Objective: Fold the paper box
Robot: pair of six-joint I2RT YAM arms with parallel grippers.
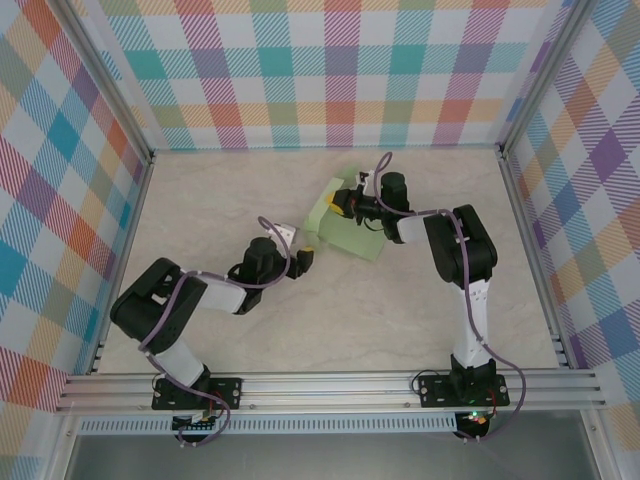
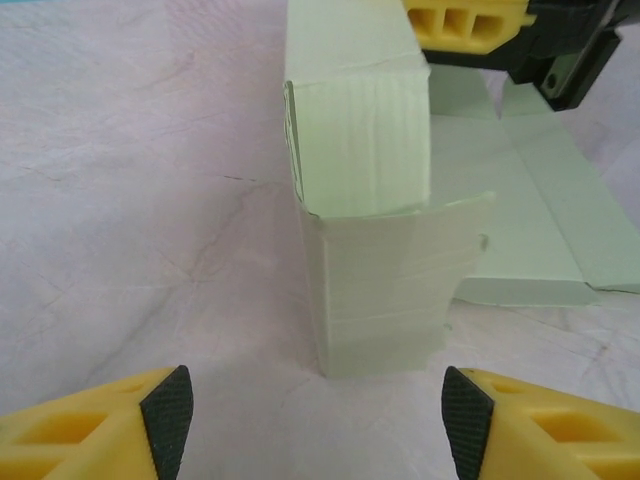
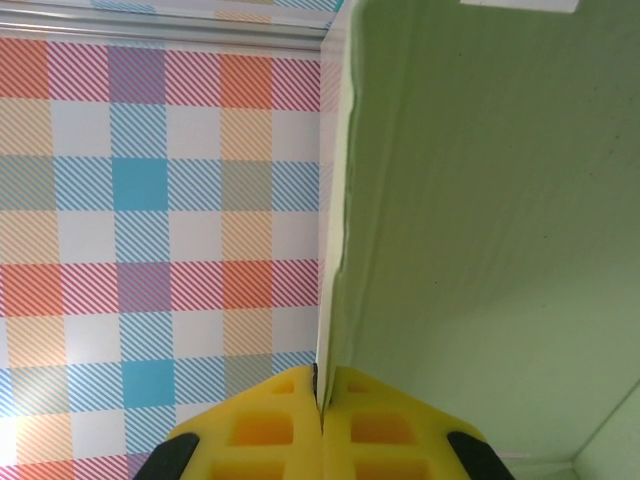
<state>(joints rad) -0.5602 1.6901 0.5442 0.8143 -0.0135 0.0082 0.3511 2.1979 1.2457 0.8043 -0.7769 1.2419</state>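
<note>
The paper box [image 1: 352, 232] is pale green card lying partly flat on the table, with one side panel [image 2: 360, 140] raised upright. My right gripper [image 1: 340, 206] is shut on the top edge of that raised panel [image 3: 480, 220]; its yellow fingers [image 3: 390, 430] pinch the thin card edge between them. In the left wrist view the right gripper [image 2: 478, 22] shows above the panel. My left gripper [image 2: 317, 418] stands open just short of a bent flap [image 2: 385, 295], with nothing between its black pads [image 2: 168, 415]. From above, the left gripper [image 1: 308, 252] sits at the box's near left corner.
The pale marbled table [image 1: 250, 190] is ringed by plaid walls [image 1: 320, 70] on three sides. An aluminium rail [image 1: 330, 385] runs along the near edge by the arm bases. Bare table lies left of and in front of the box.
</note>
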